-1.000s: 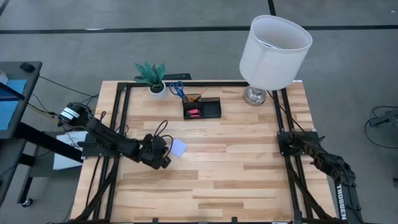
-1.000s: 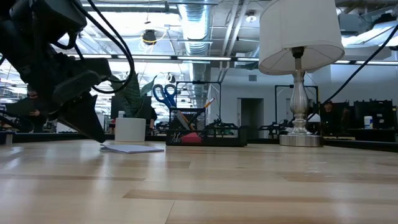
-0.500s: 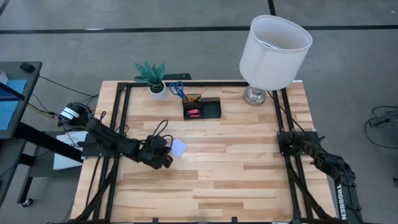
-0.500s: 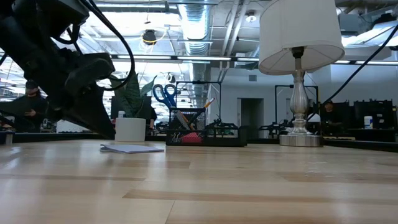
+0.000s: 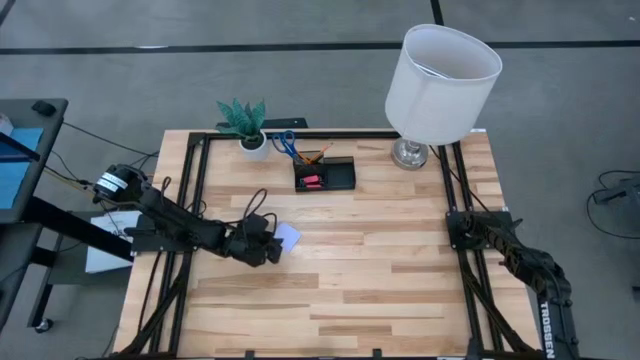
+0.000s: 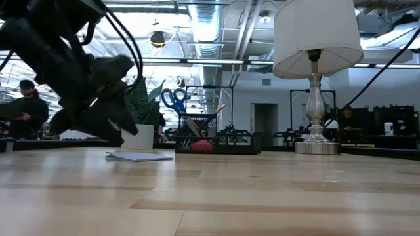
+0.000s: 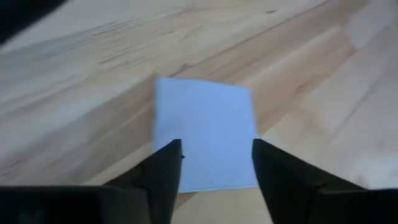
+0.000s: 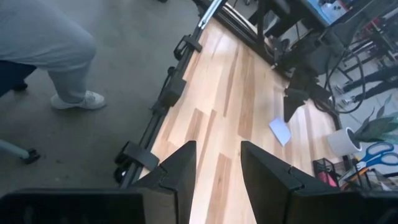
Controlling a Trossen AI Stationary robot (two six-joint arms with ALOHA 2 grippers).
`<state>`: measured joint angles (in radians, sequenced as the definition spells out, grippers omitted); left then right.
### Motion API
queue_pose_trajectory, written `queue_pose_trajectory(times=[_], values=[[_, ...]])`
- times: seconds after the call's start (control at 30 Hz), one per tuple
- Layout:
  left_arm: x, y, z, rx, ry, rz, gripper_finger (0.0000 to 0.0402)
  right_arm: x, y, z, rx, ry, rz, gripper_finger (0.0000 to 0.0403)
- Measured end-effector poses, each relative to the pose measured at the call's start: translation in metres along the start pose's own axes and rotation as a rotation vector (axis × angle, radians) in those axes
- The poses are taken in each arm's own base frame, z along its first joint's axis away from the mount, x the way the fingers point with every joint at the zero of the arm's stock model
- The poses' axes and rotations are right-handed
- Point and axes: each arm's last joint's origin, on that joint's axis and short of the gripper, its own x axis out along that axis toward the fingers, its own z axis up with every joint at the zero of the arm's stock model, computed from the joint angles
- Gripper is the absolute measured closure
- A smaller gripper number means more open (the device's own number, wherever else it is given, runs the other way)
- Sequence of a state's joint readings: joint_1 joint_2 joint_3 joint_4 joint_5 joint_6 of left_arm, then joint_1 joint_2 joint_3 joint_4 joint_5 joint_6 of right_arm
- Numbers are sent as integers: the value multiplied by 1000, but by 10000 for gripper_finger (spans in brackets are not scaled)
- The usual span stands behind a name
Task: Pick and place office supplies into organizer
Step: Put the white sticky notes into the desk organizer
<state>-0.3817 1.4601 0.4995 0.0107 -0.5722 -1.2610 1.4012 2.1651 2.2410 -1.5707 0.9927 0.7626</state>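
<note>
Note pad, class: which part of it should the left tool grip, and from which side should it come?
The note pad lies flat on the table, so only its thin edges offer a hold. The open left tool probably does best pinching two opposite edges from above, fingers straddling it.

Two dark jointed arms; black cables looped along left arm [image 5: 180, 225]; white TROSSEN lettering on right arm [image 5: 520, 255].

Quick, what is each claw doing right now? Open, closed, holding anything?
Left gripper: open, empty, fingers above and just short of the note pad.
Right gripper: open, empty, waiting at the table's right edge.
</note>
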Motion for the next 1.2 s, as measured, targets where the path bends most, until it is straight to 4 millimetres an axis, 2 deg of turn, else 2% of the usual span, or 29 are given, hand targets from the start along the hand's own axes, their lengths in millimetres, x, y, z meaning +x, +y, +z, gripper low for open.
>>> queue_pose_trajectory(times=[0.2,0.4,0.6,0.73,1.2], values=[[0,-10,4,74,-22,-88,152,-1,6,-7,-2,6,-1,284],[0,-11,3,193,3,-110,116,1,10,-12,11,21,-3,284],[0,-15,6,141,-28,-141,113,2,11,-12,11,33,7,284],[-1,-15,8,172,-83,-127,113,2,11,-12,12,32,6,284],[4,-13,14,96,-93,-109,113,6,9,-11,17,35,-3,284]])
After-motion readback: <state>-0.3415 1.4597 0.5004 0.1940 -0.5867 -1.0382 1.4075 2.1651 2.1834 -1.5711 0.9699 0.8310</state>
